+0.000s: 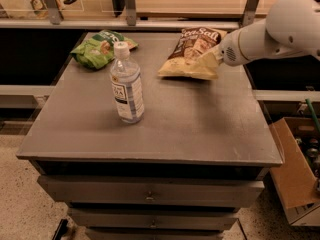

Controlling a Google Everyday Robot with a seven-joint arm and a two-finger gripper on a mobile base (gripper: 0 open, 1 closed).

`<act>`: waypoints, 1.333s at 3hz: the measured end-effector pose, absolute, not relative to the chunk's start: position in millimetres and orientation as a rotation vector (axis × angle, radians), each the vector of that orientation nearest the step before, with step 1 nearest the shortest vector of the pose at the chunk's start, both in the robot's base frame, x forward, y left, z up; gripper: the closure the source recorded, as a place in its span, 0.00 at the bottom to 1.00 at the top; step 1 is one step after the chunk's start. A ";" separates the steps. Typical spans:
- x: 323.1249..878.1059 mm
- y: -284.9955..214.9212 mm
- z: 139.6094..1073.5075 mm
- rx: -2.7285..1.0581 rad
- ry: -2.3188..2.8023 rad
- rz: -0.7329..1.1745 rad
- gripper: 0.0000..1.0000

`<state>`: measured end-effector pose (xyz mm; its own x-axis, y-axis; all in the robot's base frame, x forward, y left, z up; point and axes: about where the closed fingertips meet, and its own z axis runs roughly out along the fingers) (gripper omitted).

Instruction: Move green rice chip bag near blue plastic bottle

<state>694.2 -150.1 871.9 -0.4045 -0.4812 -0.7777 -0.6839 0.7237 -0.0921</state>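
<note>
The green rice chip bag [98,49] lies at the table's back left. The blue plastic bottle [126,85] stands upright in front of it, a short way nearer the table's middle, white cap on. My gripper [218,58] is at the end of the white arm [280,31], which reaches in from the right. It is at the right edge of the brown and yellow Sea Salt chip bag [192,54], far from the green bag.
The grey table [200,129] has drawers below its front edge. A rail and shelf run along the back. A cardboard box [295,179] sits on the floor at the right.
</note>
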 end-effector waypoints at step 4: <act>639.5 -184.7 901.4 -0.914 2.089 0.215 0.83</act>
<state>639.5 -184.7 901.4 -0.3947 -0.5329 -0.7485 -0.6743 0.7214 -0.1581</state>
